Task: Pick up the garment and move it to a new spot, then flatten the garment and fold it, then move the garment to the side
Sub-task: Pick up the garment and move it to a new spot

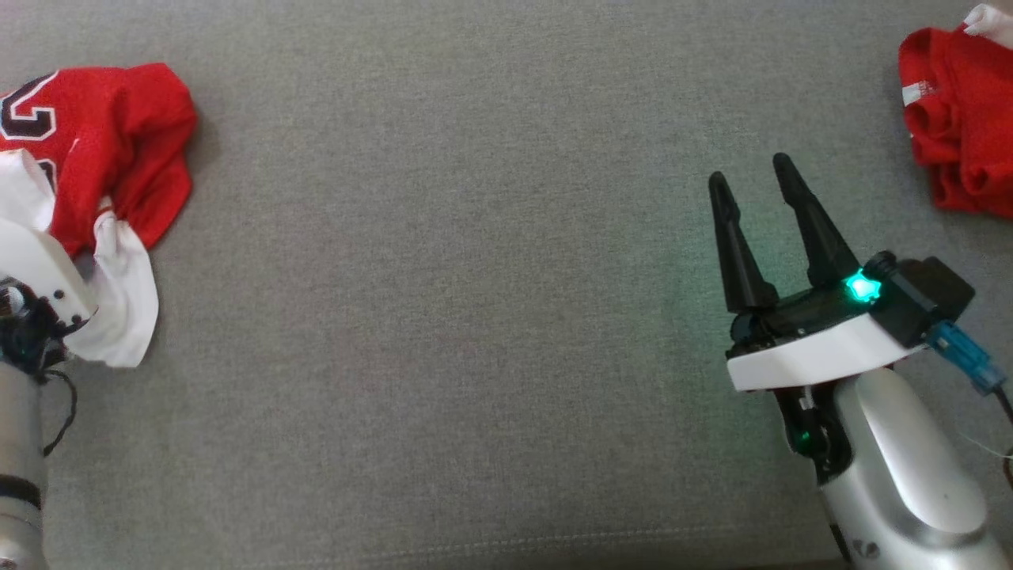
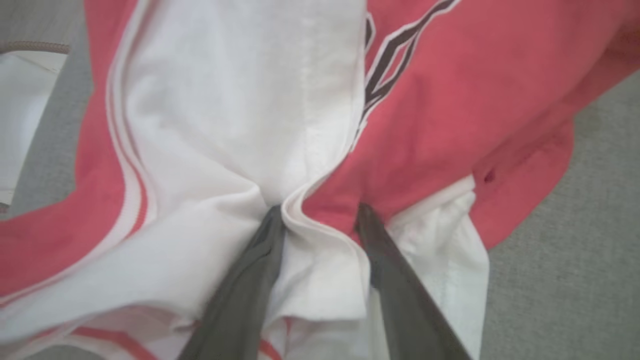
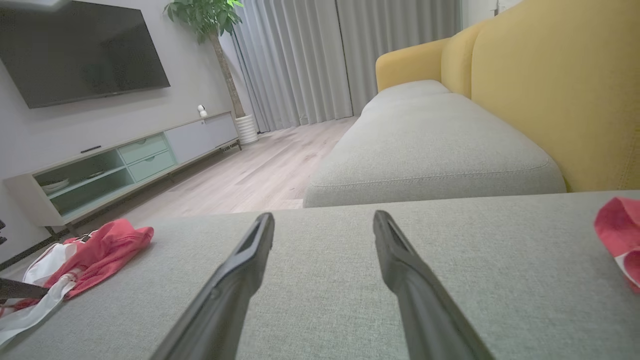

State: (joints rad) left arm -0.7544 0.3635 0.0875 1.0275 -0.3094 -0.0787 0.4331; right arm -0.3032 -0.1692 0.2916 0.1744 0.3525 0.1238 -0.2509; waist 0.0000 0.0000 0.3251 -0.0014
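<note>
Jersey (image 1: 103, 150) far left, red shirt (image 1: 961, 127) right

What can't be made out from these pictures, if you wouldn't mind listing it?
Left wrist view: the left gripper has the tips of its fingers buried in folds of the red and white jersey, so a grip cannot be confirmed.
Head view: the jersey's black lettering is cut off by the left edge.
Head view: the second red garment is cut off by the right edge.
</note>
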